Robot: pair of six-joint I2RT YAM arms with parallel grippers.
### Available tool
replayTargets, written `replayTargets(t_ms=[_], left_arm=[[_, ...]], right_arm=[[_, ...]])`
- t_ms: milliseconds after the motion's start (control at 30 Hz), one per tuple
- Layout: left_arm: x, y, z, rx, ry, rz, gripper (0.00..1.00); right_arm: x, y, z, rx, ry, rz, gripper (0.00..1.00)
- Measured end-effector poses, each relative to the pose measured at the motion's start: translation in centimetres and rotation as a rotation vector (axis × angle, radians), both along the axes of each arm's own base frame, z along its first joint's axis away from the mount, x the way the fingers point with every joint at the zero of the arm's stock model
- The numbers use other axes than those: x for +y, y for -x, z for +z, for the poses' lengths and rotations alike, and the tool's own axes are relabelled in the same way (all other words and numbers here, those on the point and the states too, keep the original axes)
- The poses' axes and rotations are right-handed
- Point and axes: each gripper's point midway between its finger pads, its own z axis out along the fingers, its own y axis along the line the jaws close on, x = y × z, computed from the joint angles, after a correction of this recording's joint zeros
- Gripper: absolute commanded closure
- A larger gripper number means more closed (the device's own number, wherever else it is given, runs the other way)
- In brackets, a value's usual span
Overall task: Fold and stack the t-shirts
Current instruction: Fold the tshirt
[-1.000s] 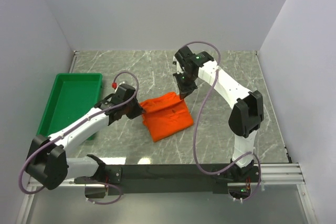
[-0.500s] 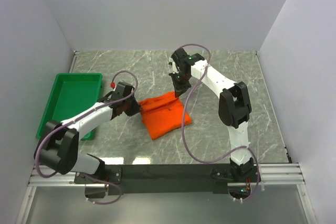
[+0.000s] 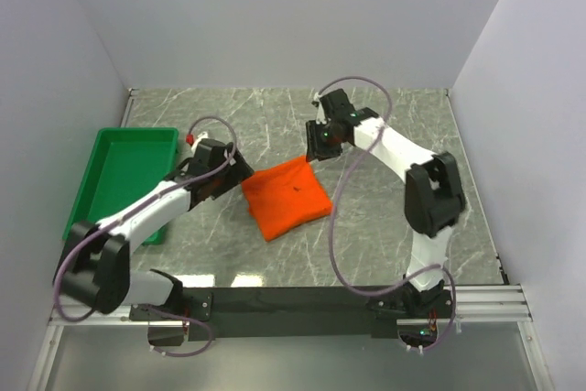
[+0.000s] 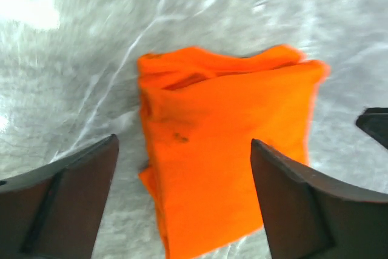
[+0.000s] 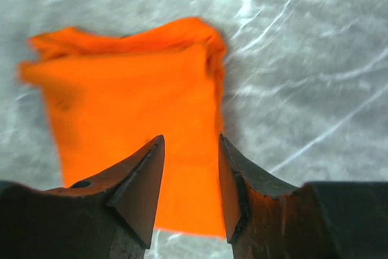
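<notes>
Green tray (image 3: 128, 171) sits at the left edge of the marble-patterned table (image 3: 229, 107), with the left arm crossing its near right corner. Left gripper (image 3: 235, 171) is positioned just beside the left corner of the t-shirt (image 3: 286, 197); in the left wrist view its jaws are spread wide with nothing between them, and the cloth lies flat beyond them. The t-shirt is folded into a compact orange rectangle, set at an angle on the table centre, apart from the tray. Right gripper (image 3: 322, 139) hangs at the shirt's far corner; in the right wrist view its jaws are parted by a narrow gap, pinching nothing.
</notes>
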Motion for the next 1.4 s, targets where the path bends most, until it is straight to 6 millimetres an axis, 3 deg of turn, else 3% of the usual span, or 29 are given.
replayTargets(t_ms=[100, 167, 233, 300, 500, 600, 767, 867, 1033, 1167, 1233, 1300, 1400], left_arm=[[-0.1, 0.1, 3.3, -0.099, 0.016, -0.017, 0.07], [-0.9, 0.7, 5.1, -0.158, 0.035, -0.051, 0.2], [-1.8, 1.4, 5.6, -0.183, 0.048, -0.086, 0.4], [-2.6, 1.9, 4.8, -0.173, 0.045, -0.129, 0.55], [-3.5, 1.3, -0.9, -0.034, -0.02, -0.173, 0.71], [-3.6, -0.2, -2.8, 0.02, -0.038, -0.163, 0.76], [-2.7, -3.7, -4.7, 0.044, -0.027, -0.121, 0.76], [-2.2, -4.8, -6.5, 0.081, 0.0, -0.113, 0.76], [-2.2, -7.4, -6.3, 0.063, 0.083, -0.122, 0.69], [-2.1, -8.4, -5.6, 0.054, 0.106, -0.131, 0.5], [-2.1, -8.4, -4.9, 0.047, 0.114, -0.135, 0.36], [-2.1, -7.9, -3.6, 0.037, 0.117, -0.136, 0.24], [-2.4, -5.9, -0.3, -0.011, 0.11, -0.139, 0.21]], right_arm=[[-0.1, 1.3, 2.6, -0.079, -0.079, 0.012, 0.52], [0.2, 1.9, 4.3, -0.137, -0.136, 0.035, 0.57], [0.8, 2.2, 5.2, -0.167, -0.181, 0.072, 0.61], [1.5, 2.3, 5.0, -0.172, -0.218, 0.107, 0.64], [3.5, 2.6, 0.5, -0.045, -0.313, 0.191, 0.66], [4.4, 1.7, -1.6, 0.022, -0.357, 0.212, 0.67], [5.2, -1.0, -4.5, 0.091, -0.439, 0.203, 0.67], [5.1, -2.5, -5.9, 0.136, -0.497, 0.169, 0.67], [4.0, -4.3, -6.3, 0.191, -0.606, 0.094, 0.67], [3.2, -5.4, -4.9, 0.169, -0.663, 0.057, 0.66], [2.6, -5.2, -3.7, 0.152, -0.681, 0.039, 0.65], [2.2, -4.1, -1.5, 0.139, -0.703, 0.03, 0.64], [2.4, -1.4, 2.9, 0.076, -0.753, 0.062, 0.64]])
